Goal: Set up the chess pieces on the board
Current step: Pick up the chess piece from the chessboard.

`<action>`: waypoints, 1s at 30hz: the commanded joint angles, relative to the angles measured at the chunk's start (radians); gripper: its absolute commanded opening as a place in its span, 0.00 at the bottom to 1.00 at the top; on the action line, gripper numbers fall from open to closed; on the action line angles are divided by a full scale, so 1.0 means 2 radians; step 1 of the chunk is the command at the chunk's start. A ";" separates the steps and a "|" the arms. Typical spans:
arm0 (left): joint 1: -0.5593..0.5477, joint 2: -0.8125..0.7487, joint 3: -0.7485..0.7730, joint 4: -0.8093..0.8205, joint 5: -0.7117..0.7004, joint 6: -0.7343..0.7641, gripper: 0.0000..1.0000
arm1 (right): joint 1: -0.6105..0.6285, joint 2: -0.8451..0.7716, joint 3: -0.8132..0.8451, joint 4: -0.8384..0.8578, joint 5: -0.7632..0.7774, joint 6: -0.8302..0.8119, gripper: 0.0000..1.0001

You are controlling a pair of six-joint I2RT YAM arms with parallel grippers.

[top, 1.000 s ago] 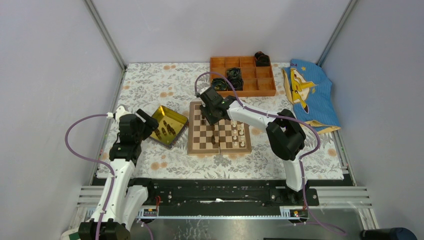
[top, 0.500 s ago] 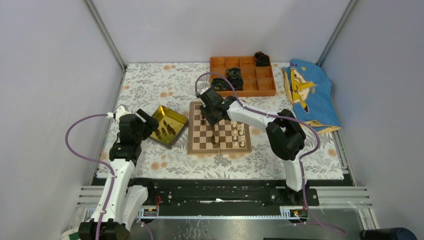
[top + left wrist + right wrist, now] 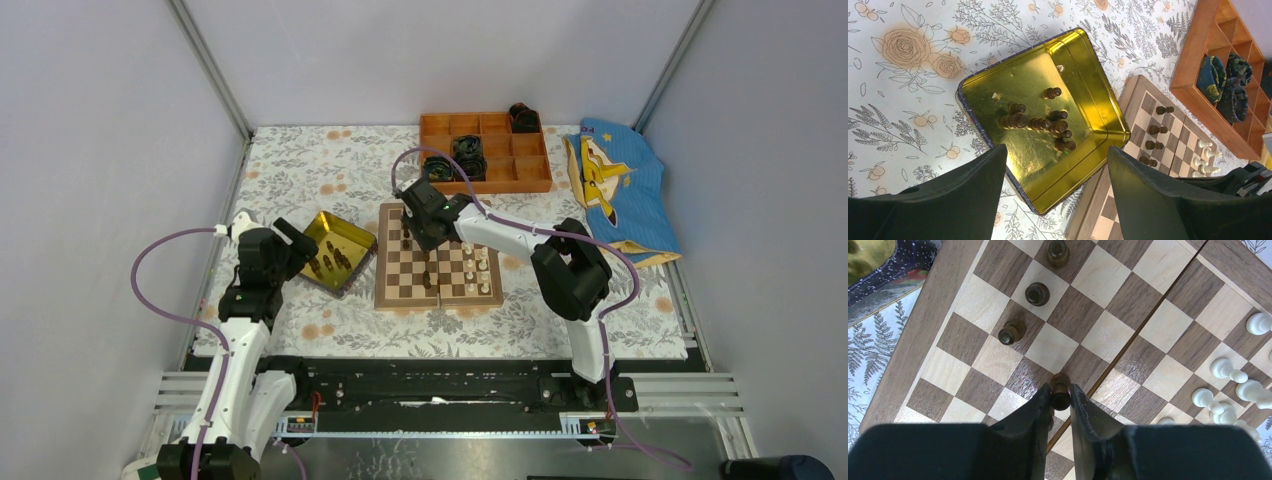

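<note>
A: Checking right wrist view: right gripper (image 3: 1060, 396) pinches a dark chessman (image 3: 1060, 384) at the board (image 3: 908, 365), just left of its seam. Overhead, the right arm (image 3: 505, 235) hides it.
B: Left gripper (image 3: 1055, 157) spread above gold tray (image 3: 1088, 85), dark pieces (image 3: 1040, 122) inside.

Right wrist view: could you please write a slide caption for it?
Right gripper grips a dark chess piece on the board.

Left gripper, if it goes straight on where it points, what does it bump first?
Probably the gold tray, likely its floor close to the dark pieces. Depth is hard to judge here.
</note>
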 commanded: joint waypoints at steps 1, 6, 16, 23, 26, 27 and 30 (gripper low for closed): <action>-0.003 -0.005 -0.006 0.026 0.007 -0.004 0.81 | -0.004 -0.011 0.001 -0.005 -0.001 0.005 0.24; -0.003 -0.005 -0.006 0.025 0.006 -0.004 0.81 | -0.004 -0.016 0.002 -0.005 0.000 0.002 0.18; -0.004 -0.008 -0.007 0.025 0.002 -0.003 0.81 | -0.004 -0.027 0.025 -0.011 0.006 -0.014 0.16; -0.003 -0.009 -0.006 0.024 -0.001 -0.003 0.81 | -0.003 -0.033 0.029 -0.012 0.011 -0.019 0.16; -0.003 -0.010 -0.006 0.022 -0.002 -0.003 0.81 | -0.004 -0.034 0.031 -0.013 0.011 -0.021 0.16; -0.004 -0.011 -0.006 0.022 -0.003 -0.003 0.81 | -0.003 -0.036 0.031 -0.013 0.011 -0.022 0.16; -0.003 -0.012 -0.006 0.022 -0.004 -0.003 0.81 | -0.003 -0.041 0.031 -0.012 0.011 -0.025 0.16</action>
